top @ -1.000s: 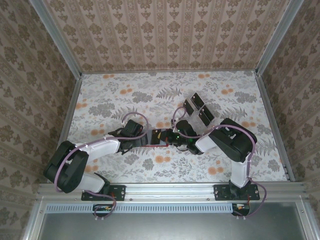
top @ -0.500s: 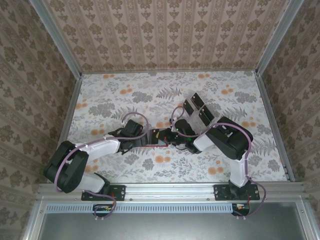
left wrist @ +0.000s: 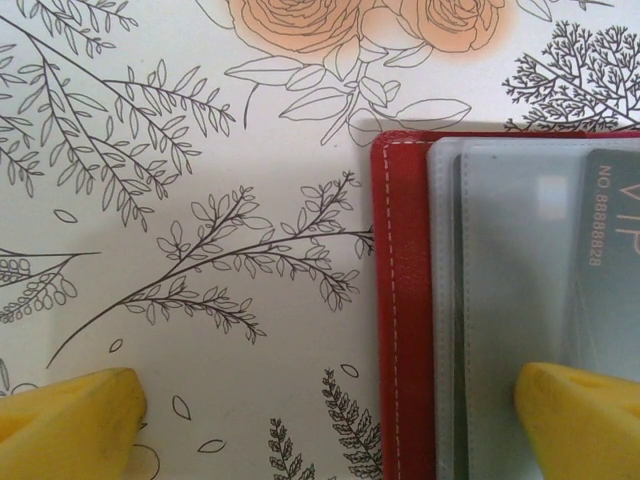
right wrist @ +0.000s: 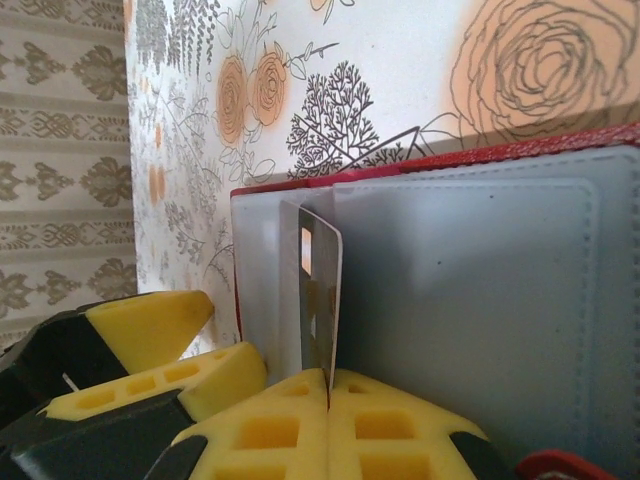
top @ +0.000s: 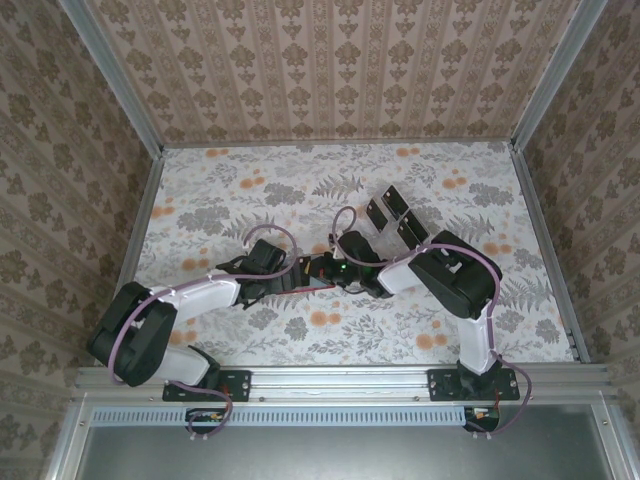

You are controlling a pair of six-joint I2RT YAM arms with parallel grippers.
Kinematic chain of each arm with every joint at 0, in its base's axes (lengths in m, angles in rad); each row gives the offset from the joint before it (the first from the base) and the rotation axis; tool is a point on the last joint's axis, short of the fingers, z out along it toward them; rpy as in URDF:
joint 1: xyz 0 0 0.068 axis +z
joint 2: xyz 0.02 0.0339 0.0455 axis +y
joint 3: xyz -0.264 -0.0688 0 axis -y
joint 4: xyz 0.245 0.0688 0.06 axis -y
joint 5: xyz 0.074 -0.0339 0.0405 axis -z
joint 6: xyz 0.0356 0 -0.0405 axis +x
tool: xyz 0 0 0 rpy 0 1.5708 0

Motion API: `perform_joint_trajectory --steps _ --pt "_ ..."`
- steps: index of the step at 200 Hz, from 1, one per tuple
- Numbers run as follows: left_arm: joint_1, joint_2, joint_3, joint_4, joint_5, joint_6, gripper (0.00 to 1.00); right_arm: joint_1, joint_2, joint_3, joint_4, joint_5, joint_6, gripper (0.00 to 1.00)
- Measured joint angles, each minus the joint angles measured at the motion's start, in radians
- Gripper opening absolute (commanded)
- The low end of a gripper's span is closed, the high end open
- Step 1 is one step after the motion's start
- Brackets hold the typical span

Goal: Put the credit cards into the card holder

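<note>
A: How do the hands sit?
B: The left hand (left wrist: pixel 325 415) is low and spread, straddling the red card holder (left wrist: pixel 400 300) edge. The right hand (right wrist: pixel 328 395) pinches one credit card (right wrist: pixel 320 290) upright against the clear sleeves (right wrist: pixel 480 290).
A: Room?
B: Spare credit cards (top: pixel 397 218) lie beyond, apart; open worktop (left wrist: pixel 200 150) stretches leftward.

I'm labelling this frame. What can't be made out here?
Right wrist view: held card in the right tool is edge-on, face unreadable.
Left wrist view: sleeved card has its print cut by the right edge.
Top view: card holder mostly hidden under left tool and right tool.
Top view: loose cards too small to read.
</note>
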Motion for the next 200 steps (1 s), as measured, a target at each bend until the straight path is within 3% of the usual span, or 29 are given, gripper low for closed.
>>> perform_joint_trajectory --steps 13,39,96,116,164,200 --pt "0.005 -0.008 0.000 -0.015 0.001 0.000 1.00 0.002 -0.011 0.019 -0.050 -0.001 -0.025 0.31" --pt "0.029 -0.039 0.001 -0.070 0.003 0.000 1.00 0.008 -0.059 0.058 -0.196 0.019 -0.082 0.43" --pt "0.111 -0.138 0.012 -0.143 0.003 0.009 1.00 0.010 -0.114 0.164 -0.517 0.061 -0.213 0.46" --pt "0.131 -0.138 0.012 -0.156 0.007 0.013 1.00 0.010 -0.129 0.215 -0.617 0.089 -0.260 0.42" --pt "0.143 -0.100 0.012 -0.155 0.019 0.021 1.00 0.020 -0.126 0.345 -0.826 0.183 -0.356 0.20" --pt "0.143 -0.041 0.012 -0.145 0.023 0.027 1.00 0.033 -0.075 0.411 -0.909 0.227 -0.399 0.14"
